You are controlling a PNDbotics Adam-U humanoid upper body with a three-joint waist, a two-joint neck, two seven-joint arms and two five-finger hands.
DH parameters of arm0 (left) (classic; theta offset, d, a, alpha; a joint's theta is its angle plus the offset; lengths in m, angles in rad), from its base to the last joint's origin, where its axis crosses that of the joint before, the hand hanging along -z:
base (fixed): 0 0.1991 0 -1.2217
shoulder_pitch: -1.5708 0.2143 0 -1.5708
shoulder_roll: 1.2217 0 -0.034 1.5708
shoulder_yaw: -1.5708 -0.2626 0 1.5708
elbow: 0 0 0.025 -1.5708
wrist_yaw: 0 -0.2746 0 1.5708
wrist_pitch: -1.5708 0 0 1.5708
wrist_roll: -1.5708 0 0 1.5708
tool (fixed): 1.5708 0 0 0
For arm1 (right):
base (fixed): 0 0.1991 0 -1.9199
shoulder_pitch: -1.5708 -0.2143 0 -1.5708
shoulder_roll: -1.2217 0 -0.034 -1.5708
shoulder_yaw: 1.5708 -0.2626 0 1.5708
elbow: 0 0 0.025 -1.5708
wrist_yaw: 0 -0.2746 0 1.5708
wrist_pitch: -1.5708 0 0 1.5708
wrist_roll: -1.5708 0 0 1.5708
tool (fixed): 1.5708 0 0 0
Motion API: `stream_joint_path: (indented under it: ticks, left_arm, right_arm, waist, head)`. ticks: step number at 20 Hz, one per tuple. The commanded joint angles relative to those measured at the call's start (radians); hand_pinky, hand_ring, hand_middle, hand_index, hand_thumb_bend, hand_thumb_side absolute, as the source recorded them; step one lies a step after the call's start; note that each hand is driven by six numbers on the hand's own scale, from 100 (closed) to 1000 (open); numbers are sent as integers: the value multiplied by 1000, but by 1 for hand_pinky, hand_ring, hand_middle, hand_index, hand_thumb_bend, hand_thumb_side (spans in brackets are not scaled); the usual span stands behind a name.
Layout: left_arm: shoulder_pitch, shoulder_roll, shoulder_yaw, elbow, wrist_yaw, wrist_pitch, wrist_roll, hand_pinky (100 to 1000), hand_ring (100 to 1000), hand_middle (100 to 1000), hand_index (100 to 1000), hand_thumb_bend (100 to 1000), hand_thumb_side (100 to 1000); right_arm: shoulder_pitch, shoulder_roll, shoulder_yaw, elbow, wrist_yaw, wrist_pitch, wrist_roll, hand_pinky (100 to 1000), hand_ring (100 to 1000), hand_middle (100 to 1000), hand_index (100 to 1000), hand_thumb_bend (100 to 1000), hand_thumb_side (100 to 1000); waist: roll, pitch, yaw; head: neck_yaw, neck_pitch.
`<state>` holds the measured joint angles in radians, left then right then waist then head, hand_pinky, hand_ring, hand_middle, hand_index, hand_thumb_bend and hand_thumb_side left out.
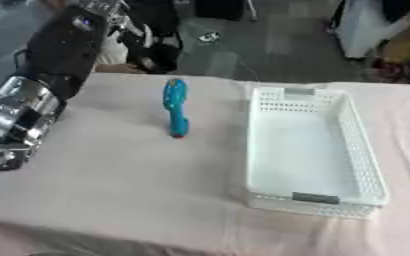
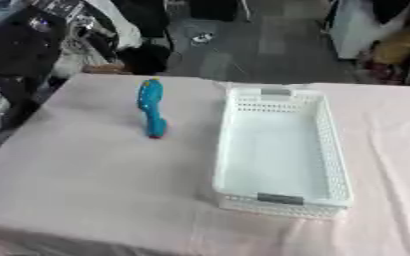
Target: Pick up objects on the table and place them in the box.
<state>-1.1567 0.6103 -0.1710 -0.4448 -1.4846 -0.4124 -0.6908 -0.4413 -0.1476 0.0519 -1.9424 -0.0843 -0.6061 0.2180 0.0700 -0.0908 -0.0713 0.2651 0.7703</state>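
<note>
One arm (image 1: pixel 29 95) comes in from the left side, black at the top and shiny silver lower down. It is the robot's left arm. Its hand is at the top left of both views, but I cannot tell if the fingers are apart or together. The right hand does not show at all; only a small dark bit sits at the bottom right corner of the right eye view, and I cannot tell what it is.

Near the silver arm lies the tabletop (image 1: pixel 112 185), covered with a pale pink cloth. On the cloth, a little way right of the arm, stands a blue toy (image 1: pixel 175 106). It is long and thin, with a fatter end at the top and a small reddish tip at the bottom. Nothing is touching it.

Just right of the blue toy, with a gap between them, stands the white box (image 1: pixel 364 150). It is a long basket with little holes in its walls and a grey tab at each short end. Its inside shows only the white floor.
</note>
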Motion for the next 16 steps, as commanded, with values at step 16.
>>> stream_joint_path:
  ticks: [16]
  left_arm:
    - [-3,-168,197,107,-61,382,-165,282,478,557,731,383,1000]
  right_arm:
    - [18,14,20,-7,-20,20,24,526,550,734,741,100,1000]
  waist:
    - [15,-66,-14]
  head:
    - [54,0]
